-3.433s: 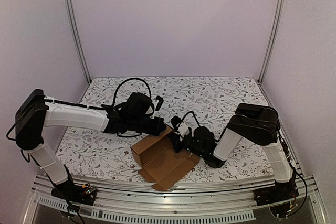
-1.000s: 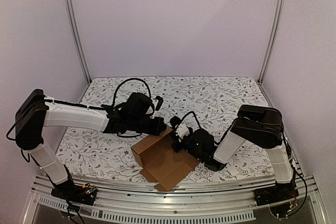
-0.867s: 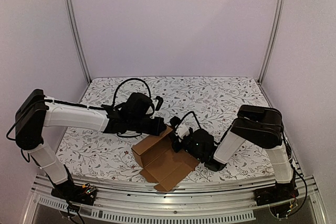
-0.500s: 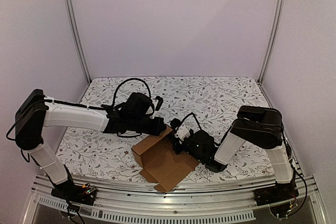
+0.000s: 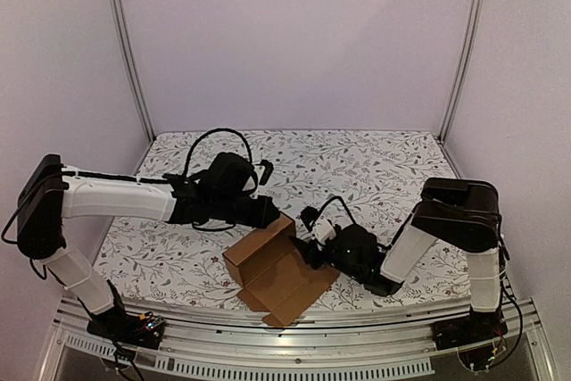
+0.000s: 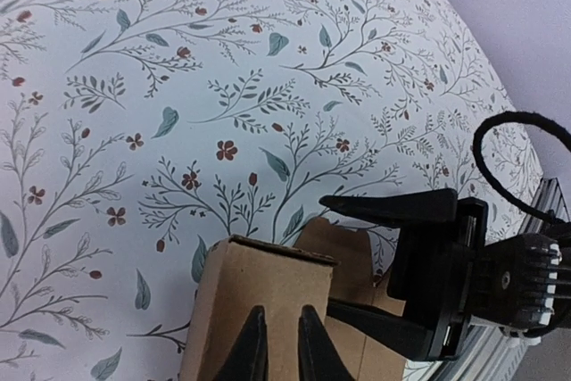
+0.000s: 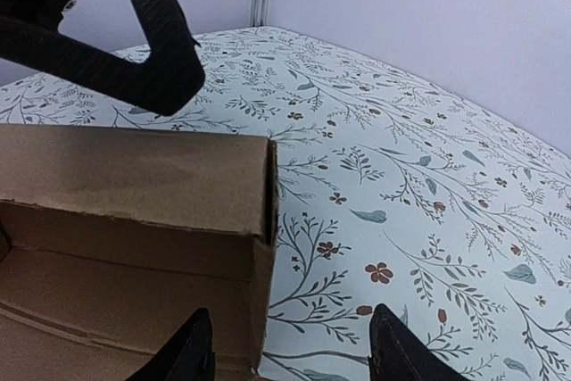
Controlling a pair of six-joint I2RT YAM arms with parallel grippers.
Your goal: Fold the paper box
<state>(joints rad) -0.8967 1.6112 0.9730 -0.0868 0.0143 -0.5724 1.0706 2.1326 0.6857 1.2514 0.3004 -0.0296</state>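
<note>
L gripper (image 6: 282, 327), R gripper (image 7: 293, 332): 2; 1 paper box (image 5: 281, 276)

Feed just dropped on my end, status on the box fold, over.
Left tool nearly closed, tips against paper box wall. Right tool open, straddling its corner. Box half formed, near flaps flat. No obstruction seen.

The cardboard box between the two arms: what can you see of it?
The cardboard box is plain brown and unmarked, only half folded. An upright wall stands along its far-left side, bent at one corner; the rest lies as flat creased flaps on the near side. It rests on the flowered cloth. The left gripper, fingers nearly together, sits at the wall's top; whether it pinches is unclear. The open right gripper straddles the wall's corner.
</note>
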